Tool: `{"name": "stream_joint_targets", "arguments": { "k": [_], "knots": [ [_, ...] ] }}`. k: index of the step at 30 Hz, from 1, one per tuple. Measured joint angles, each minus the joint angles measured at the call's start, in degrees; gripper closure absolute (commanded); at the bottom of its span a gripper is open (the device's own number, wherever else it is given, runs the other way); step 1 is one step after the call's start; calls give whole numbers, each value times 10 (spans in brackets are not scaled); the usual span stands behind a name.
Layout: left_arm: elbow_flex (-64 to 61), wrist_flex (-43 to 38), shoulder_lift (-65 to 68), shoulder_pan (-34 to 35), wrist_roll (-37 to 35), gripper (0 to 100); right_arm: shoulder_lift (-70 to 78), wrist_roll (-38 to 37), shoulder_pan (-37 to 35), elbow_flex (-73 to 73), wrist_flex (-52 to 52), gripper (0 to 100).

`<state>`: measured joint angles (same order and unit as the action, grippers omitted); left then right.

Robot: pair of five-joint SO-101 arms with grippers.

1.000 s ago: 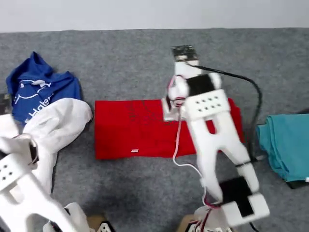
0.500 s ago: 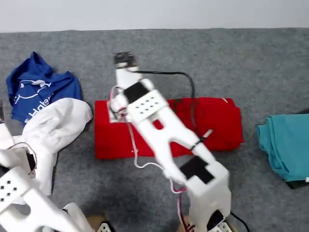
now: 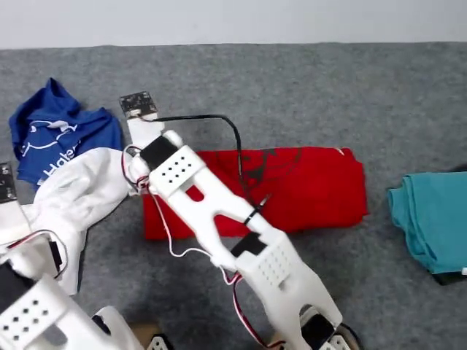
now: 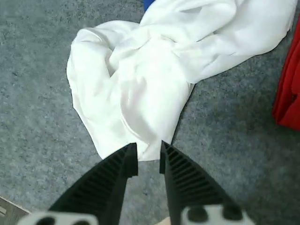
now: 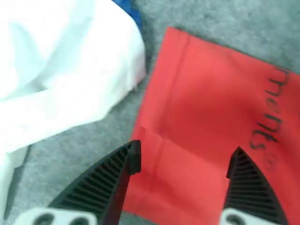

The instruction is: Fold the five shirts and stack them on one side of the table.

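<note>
at the middle of the surface (image 3: 379, 87) the red shirt (image 3: 306, 189) lies folded into a flat band. the right hand (image 5: 183, 159) hangs spread over its corner beside the white shirt (image 3: 80, 193), likely to pinch that end for another fold. the left hand (image 4: 149, 157), barely parted and empty, hovers at the crumpled white shirt's edge. the blue shirt (image 3: 58, 135) and teal shirt (image 3: 430, 219) lie out at opposite sides.

I'd call this a robotics test bench, not a home. My right arm (image 3: 219, 211) and left arm (image 3: 29, 313) are bare white printed parts with loose servo wires (image 3: 171, 240) and a black cable (image 3: 219, 120). They sit on a grey felt-covered table (image 3: 365, 87), with a plain pale wall (image 3: 233, 22) along the top of the frame.
</note>
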<state>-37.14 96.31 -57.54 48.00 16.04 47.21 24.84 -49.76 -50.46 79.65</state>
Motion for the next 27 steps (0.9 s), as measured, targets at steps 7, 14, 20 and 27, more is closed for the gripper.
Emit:
{"name": "stream_joint_targets", "arguments": {
  "k": [7, 14, 20, 27],
  "knots": [
    [-2, 0, -9, 0, 0, 906, 89, 0, -13, -73, 0, 702],
    [-18, 0, -9, 0, 0, 906, 179, 0, -13, -136, 0, 705],
    [-22, 0, -9, 0, 0, 906, 222, 1, -12, -197, 3, 908],
    [-22, 0, -9, 0, 0, 906, 255, -8, -10, -245, 3, 978]
  ]
}}
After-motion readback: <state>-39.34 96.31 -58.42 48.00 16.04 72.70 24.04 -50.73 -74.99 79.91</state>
